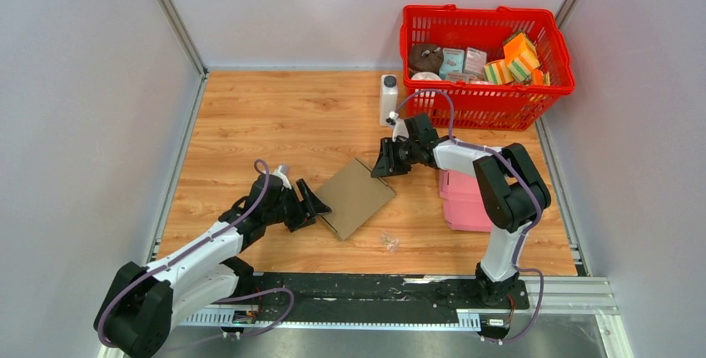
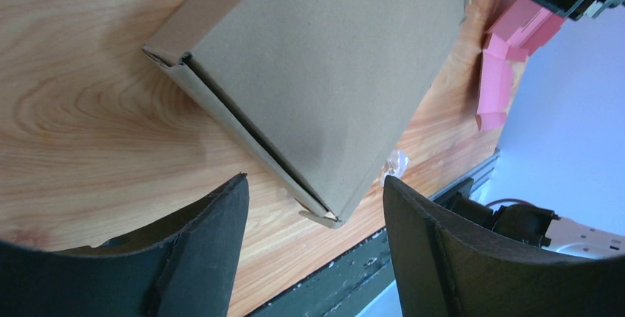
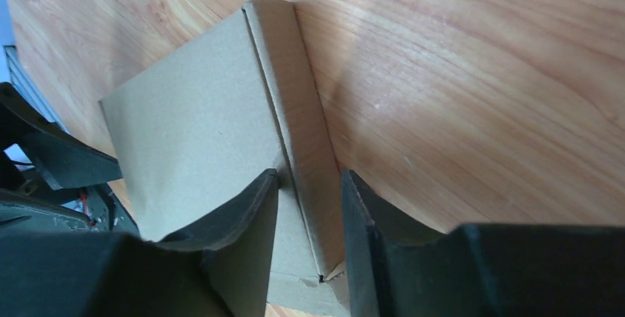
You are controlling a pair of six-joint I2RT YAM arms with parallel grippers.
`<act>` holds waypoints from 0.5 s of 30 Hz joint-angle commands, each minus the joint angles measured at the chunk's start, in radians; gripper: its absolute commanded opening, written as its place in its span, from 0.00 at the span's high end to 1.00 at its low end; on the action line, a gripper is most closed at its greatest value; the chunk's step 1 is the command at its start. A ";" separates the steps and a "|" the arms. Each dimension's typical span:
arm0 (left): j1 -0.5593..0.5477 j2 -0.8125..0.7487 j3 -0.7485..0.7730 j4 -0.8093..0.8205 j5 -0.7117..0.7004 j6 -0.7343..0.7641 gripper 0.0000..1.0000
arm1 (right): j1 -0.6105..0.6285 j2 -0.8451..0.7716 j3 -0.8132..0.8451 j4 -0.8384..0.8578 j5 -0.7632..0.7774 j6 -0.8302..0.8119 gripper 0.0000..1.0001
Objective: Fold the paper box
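Black jaws of the left gripper (image 1: pixel 315 203) stand spread wide and released at the near left of the wooden counter (image 1: pixel 250 125). They point at the near corner of the paper box (image 1: pixel 356 197), which shows in the gap between them, just ahead and apart from both. A small clear scrap (image 1: pixel 388 242) lies on the wood to the right, near the box's near edge. The box itself is brown cardboard, low and flat with its lid down, lying at a slant in the middle of the counter. At its far corner the right gripper (image 1: pixel 385 163) reaches down with its jaws partly drawn in, one finger over the lid and the other outside the narrow side wall; I cannot tell whether they pinch that wall or only straddle it. Pink cartons (image 1: pixel 463 201) sit stacked to the right, under the right arm. Farther back a white bottle (image 1: pixel 388 100) stands upright just beside a red basket (image 1: pixel 487 91) holding assorted small goods.
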 commanded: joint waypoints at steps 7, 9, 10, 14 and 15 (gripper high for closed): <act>-0.005 -0.047 -0.041 0.042 -0.078 -0.094 0.23 | -0.004 -0.006 -0.085 0.126 0.010 0.122 0.81; -0.005 -0.049 -0.048 0.062 -0.072 -0.109 0.23 | -0.012 0.000 -0.092 0.115 0.032 0.137 0.84; -0.005 -0.052 -0.051 0.064 -0.072 -0.117 0.23 | -0.017 0.003 -0.105 0.118 0.034 0.146 0.87; -0.005 -0.078 -0.102 0.109 -0.104 -0.171 0.22 | -0.035 0.006 -0.144 0.151 0.034 0.183 0.87; -0.005 -0.086 -0.108 0.123 -0.107 -0.187 0.22 | -0.038 0.014 -0.144 0.150 0.039 0.186 0.87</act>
